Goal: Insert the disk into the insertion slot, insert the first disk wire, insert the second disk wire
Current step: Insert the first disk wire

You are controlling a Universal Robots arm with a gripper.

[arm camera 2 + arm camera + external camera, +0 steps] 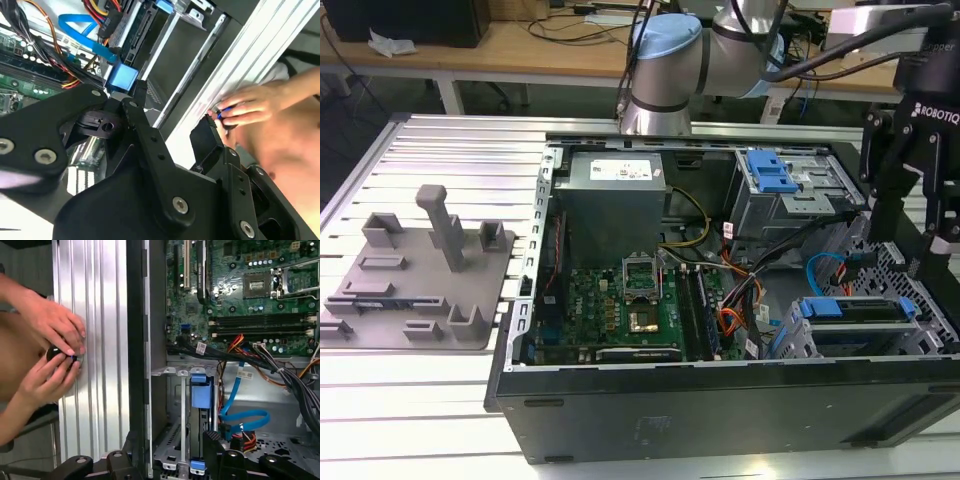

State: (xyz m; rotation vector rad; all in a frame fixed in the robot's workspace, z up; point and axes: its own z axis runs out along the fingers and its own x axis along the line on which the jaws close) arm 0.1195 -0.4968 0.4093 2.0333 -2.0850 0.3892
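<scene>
— Where's the disk (855,310)?
— Right of the motherboard (620,300), sitting in its grey cage (798,345), with the blue cable (817,272) looping beside it.
— And the gripper (910,240)?
— Above it, further right, fingers spread, holding nothing.

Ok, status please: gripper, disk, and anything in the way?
Gripper open, empty, near the slot. Disk in the slot. Blue wire loops beside it. A person's hands on the table, outside the case.
</scene>
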